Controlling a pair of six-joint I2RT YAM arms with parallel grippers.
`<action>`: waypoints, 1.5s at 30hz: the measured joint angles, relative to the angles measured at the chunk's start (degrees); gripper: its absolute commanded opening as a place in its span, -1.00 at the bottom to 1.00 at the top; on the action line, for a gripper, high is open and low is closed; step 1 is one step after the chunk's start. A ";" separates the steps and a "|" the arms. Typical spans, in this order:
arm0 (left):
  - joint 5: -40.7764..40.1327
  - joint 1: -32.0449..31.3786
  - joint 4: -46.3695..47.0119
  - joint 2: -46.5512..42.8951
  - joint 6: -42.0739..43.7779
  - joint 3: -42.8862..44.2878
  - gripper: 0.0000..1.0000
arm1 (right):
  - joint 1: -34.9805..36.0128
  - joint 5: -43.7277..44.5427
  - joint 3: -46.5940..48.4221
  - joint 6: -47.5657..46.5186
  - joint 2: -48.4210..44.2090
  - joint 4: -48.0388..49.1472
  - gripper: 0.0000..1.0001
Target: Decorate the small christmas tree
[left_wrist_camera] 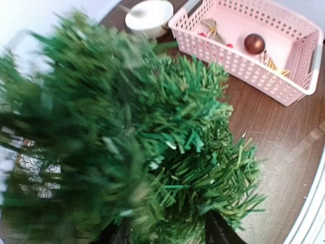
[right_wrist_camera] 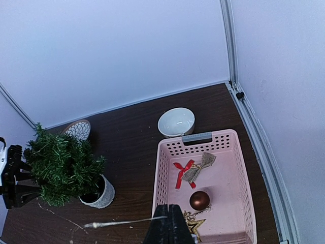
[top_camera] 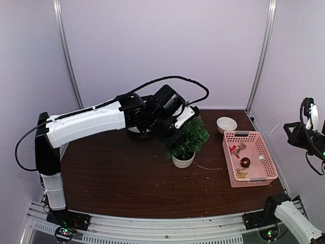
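Spotted the left arm (top_camera: 81, 124) stretched from the left across the dark table (top_camera: 101, 168), its left hand (left_wrist_camera: 167, 221) spread apart, fingers sunk into the branches of the small christmas tree (top_camera: 189, 136). Found that tree near the table's middle, standing in a white pot (top_camera: 183, 160). Noted a thin silvery strand (top_camera: 208, 166) lying just right of the pot. Further right, saw a white bowl (top_camera: 223, 123) beside the far end of a pink basket (top_camera: 226, 157) holding a red bow (right_wrist_camera: 182, 172), a burlap bow (right_wrist_camera: 200, 168), a dark red ball (top_camera: 245, 162) and something gold (top_camera: 240, 174). Found the right hand (right_wrist_camera: 168, 213) at the far right, raised off the table, fingers pressed together on another thin strand.
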 measured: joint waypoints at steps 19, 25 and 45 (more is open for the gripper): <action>8.74 0.00 12.15 -21.03 0.76 -28.17 0.95 | 0.00 -2.12 -0.57 -0.07 0.24 0.17 -1.00; 13.88 -0.09 19.71 -30.95 1.86 -37.48 0.83 | 0.00 -5.64 -1.18 -0.09 0.24 0.48 -1.00; 27.71 -7.08 37.38 -20.13 13.53 -31.36 0.39 | 1.33 -17.79 -1.20 -1.53 0.57 1.57 -1.00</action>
